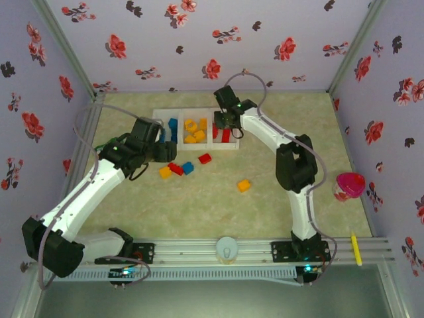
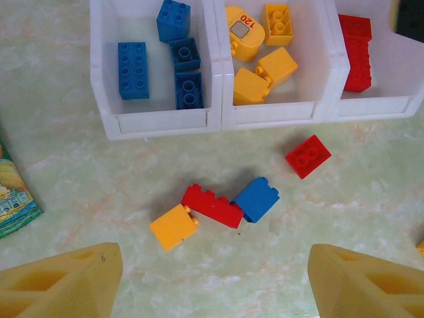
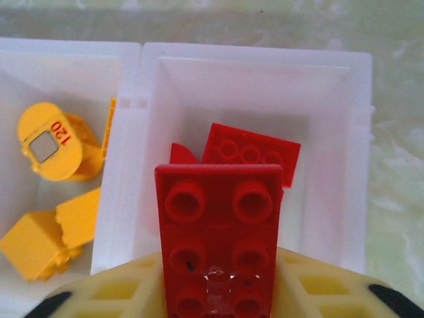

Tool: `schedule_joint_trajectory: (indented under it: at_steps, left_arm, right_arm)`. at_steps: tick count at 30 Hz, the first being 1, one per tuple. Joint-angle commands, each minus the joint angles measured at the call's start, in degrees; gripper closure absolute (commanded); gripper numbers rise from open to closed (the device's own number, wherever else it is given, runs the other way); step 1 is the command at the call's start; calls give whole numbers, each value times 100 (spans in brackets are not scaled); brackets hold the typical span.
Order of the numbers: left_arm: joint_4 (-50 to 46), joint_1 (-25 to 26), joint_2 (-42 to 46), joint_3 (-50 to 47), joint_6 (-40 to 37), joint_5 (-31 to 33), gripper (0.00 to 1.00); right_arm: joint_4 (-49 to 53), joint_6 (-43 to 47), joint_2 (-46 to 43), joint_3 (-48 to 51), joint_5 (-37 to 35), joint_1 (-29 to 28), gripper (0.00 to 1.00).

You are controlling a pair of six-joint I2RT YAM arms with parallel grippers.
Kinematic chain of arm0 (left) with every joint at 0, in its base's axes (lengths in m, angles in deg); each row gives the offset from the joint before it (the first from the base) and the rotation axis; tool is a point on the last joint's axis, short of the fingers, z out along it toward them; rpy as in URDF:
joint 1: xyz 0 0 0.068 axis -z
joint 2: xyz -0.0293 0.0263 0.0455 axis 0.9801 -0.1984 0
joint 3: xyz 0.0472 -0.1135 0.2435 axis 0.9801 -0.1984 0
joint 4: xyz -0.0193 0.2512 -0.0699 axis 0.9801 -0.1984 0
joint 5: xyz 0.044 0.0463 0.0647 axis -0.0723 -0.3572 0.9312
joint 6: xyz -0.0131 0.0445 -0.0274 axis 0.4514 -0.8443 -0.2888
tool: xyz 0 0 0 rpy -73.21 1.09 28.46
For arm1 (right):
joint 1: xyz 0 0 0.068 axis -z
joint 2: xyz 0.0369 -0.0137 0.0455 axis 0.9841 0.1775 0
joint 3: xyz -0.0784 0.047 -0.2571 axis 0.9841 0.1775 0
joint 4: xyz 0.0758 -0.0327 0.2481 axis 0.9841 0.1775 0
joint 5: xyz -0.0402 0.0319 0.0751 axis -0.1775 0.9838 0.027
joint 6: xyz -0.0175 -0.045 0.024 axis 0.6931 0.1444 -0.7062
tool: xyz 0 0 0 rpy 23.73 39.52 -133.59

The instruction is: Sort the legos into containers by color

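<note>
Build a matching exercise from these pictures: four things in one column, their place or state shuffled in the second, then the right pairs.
Column one
1. left gripper
2. right gripper
3. yellow piece marked 120
4. pink cup

Column two
A. lying in the middle compartment
B. open above loose legos on the table
C. near the table's right edge, apart from the tray
D. shut on a red lego over the right compartment

Pairs: 1-B, 2-D, 3-A, 4-C
</note>
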Motion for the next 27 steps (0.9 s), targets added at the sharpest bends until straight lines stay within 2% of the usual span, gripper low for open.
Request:
schedule_joint_trajectory:
  at_steps: [1, 4, 9, 18, 27]
  left_arm:
    - [-179, -28, 119, -50, 126, -75, 26]
    - [-205, -20, 105, -47, 115, -75, 26]
    - [-213, -17, 129, -71, 117, -75, 26]
    - [-117, 2, 136, -255, 180, -93, 26]
    - [-26, 7, 94, -261, 204, -110, 26]
  right_arm:
    - [369, 281, 255, -536, 169, 70, 49]
    - [430, 357, 276, -610, 92, 70, 43]
    - [445, 384, -118, -301, 7, 61, 41]
    - [-109, 125, -1810, 1987, -146, -90, 39]
    - [-29, -353, -3045, 4009, -347, -457, 39]
